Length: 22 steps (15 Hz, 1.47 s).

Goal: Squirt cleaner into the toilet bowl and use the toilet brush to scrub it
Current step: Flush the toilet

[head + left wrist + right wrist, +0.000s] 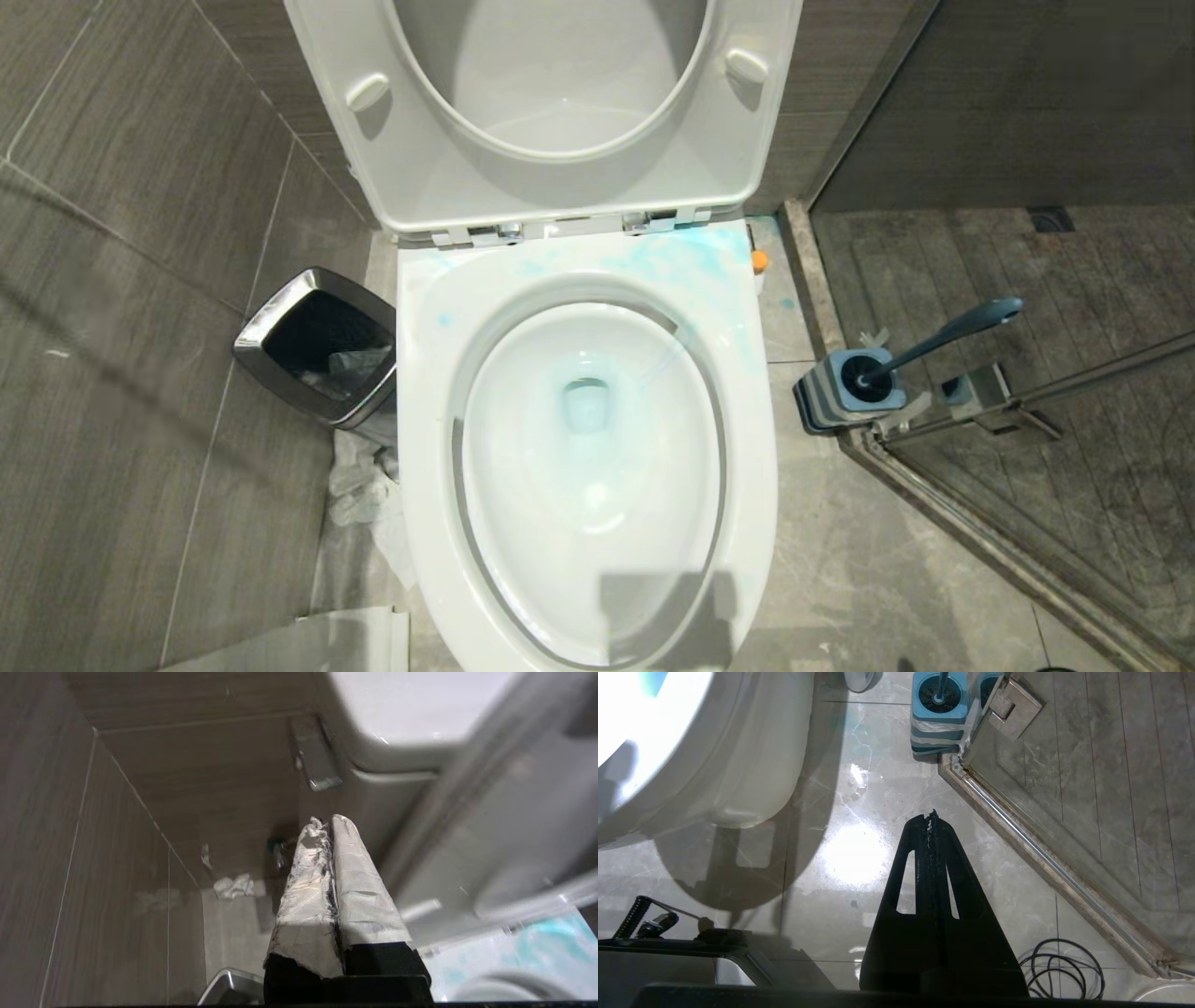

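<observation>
The white toilet bowl (429, 420) stands open with its seat and lid (560, 196) raised; pale blue cleaner tints the water and smears the back rim (691, 257). The toilet brush (943, 338) stands in its blue-grey holder (845, 392) on the floor right of the bowl, also in the right wrist view (940, 700). My left gripper (329, 820), its fingers wrapped in white paper, is shut on nothing beside the raised lid, facing the left wall. Over the floor tiles my right gripper (931, 814) hangs shut and empty. Neither gripper shows in the head view. A cleaner bottle cannot be made out.
A steel waste bin (317, 345) stands left of the bowl with crumpled paper (364, 485) on the floor by it. A glass shower door with a metal hinge (980, 392) and floor rail closes off the right. A small orange-topped item (759, 259) sits right of the toilet's back corner. A cable coil (1064, 970) lies on the floor.
</observation>
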{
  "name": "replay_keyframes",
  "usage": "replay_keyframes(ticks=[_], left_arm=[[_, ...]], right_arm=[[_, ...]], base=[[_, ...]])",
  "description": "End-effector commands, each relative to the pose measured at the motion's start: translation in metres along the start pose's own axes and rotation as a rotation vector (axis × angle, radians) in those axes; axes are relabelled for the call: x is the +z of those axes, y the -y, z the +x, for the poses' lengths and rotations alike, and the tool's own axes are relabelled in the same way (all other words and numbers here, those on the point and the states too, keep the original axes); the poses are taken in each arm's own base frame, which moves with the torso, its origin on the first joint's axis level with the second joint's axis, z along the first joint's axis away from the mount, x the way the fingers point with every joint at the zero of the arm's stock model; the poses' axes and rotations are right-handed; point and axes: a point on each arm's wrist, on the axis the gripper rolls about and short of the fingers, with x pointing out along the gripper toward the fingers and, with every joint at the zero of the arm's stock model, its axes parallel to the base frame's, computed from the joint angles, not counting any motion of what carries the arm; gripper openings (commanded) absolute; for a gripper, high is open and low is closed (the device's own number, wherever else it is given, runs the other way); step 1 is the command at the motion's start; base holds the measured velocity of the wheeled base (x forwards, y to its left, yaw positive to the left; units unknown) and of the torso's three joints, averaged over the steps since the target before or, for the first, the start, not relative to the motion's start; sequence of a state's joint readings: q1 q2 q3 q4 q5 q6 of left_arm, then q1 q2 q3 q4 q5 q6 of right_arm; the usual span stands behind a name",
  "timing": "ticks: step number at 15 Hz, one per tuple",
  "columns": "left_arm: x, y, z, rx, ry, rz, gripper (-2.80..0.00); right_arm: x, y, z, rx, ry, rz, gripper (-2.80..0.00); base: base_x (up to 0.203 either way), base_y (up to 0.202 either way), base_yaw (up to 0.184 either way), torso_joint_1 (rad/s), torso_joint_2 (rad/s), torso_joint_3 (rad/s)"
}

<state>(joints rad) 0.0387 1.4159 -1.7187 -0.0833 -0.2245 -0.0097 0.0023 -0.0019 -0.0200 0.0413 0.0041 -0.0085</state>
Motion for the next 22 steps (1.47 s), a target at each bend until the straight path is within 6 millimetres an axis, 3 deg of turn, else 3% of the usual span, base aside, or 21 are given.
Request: replay_keyframes(ticks=[1,3,8,22], left_arm=[[-0.035,-0.025,0.063,0.051,-0.031,-0.052,-2.80],[-0.037,-0.031,0.078,0.089,0.047,-0.109,-2.80],[-0.040,-0.022,0.099,0.053,0.253,-0.252,-2.80],[-0.041,0.000,0.106,-0.043,0.286,-0.354,-2.80]], right_arm=[[0.000,0.000,0.000,0.001,-0.003,-0.001,-2.80],[0.000,0.000,0.000,0.000,-0.002,-0.001,-2.80],[0.000,0.000,0.000,0.001,-0.002,-0.001,-2.80],[0.000,0.000,0.000,0.001,-0.002,-0.001,-2.80]], base=[[0.000,0.000,0.000,0.000,0.00,0.000],[0.000,0.000,0.000,0.000,0.00,0.000],[0.000,0.000,0.000,0.000,0.00,0.000],[0.000,0.000,0.000,0.000,0.00,0.000]])
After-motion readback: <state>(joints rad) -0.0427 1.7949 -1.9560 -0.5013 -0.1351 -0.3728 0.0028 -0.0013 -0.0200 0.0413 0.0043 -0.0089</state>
